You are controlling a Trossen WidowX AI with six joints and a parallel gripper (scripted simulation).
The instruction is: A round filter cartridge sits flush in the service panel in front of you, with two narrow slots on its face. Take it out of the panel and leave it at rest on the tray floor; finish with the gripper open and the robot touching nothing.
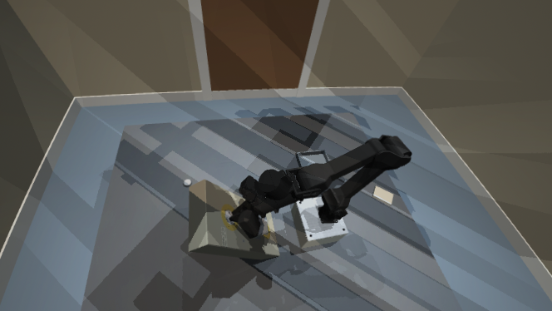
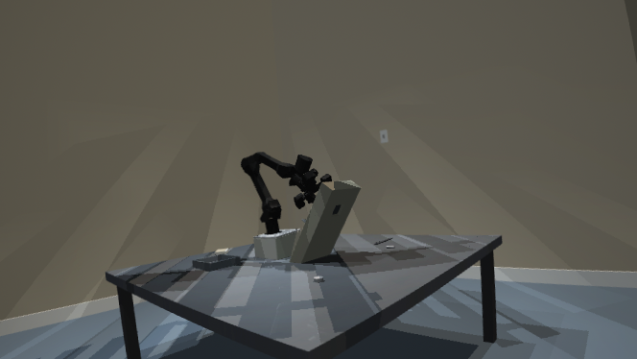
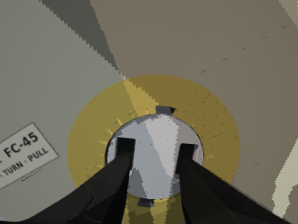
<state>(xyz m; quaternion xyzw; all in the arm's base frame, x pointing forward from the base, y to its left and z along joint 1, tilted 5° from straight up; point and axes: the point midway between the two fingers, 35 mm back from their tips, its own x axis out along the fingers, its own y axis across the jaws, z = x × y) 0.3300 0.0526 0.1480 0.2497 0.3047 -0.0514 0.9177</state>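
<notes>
The filter cartridge (image 3: 156,127) (image 1: 228,215) sits in the sloped face of the service panel (image 3: 45,75) (image 1: 208,229) (image 2: 318,232), inside a yellow ring. Its pale round face shows two dark slots, side by side in the wrist view, with small dark notches above and below. My gripper (image 3: 155,165) is partly open, with nothing pinched between its fingers. Each fingertip overlaps the lower part of one slot; how deep the tips reach is hard to tell. The grey tray (image 1: 311,152) (image 2: 218,264) stands beside the robot base, partly hidden by my arm in the top view.
The white robot base (image 1: 312,229) (image 2: 269,247) stands close in front of the panel. A cream block (image 1: 383,194) (image 2: 222,251) lies beyond the base. A small white round piece (image 1: 187,182) (image 2: 318,278) lies beside the panel. A label (image 3: 27,152) is left of the ring.
</notes>
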